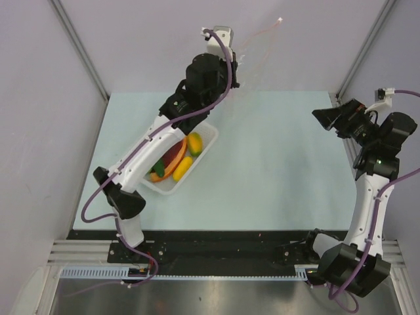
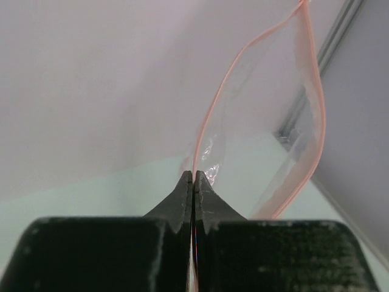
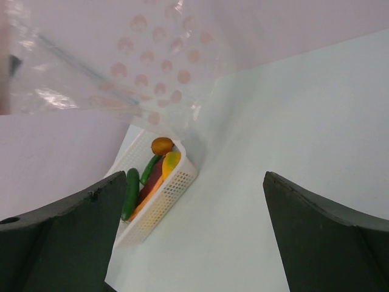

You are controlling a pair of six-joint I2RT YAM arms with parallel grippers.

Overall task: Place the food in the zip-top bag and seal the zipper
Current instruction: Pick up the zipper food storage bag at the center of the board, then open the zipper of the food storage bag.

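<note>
My left gripper point(image 2: 193, 176) is shut on the pink-red zipper strip point(image 2: 209, 112) of the clear zip-top bag point(image 2: 261, 121) and holds it up in the air at the back of the table point(image 1: 231, 51). The bag's mouth gapes open. The bag point(image 3: 152, 61) hangs above the white tray in the right wrist view. The food lies in the tray: a green cucumber point(image 3: 131, 191), an orange piece point(image 3: 161, 145), a yellow piece point(image 3: 171, 163) and a dark red piece point(image 1: 172, 156). My right gripper point(image 3: 194, 176) is open and empty at the right side of the table point(image 1: 319, 115), facing the tray.
The white perforated tray point(image 1: 205, 152) stands left of centre on the pale green table, partly under my left arm. Grey walls with metal posts point(image 1: 79, 49) close the back and sides.
</note>
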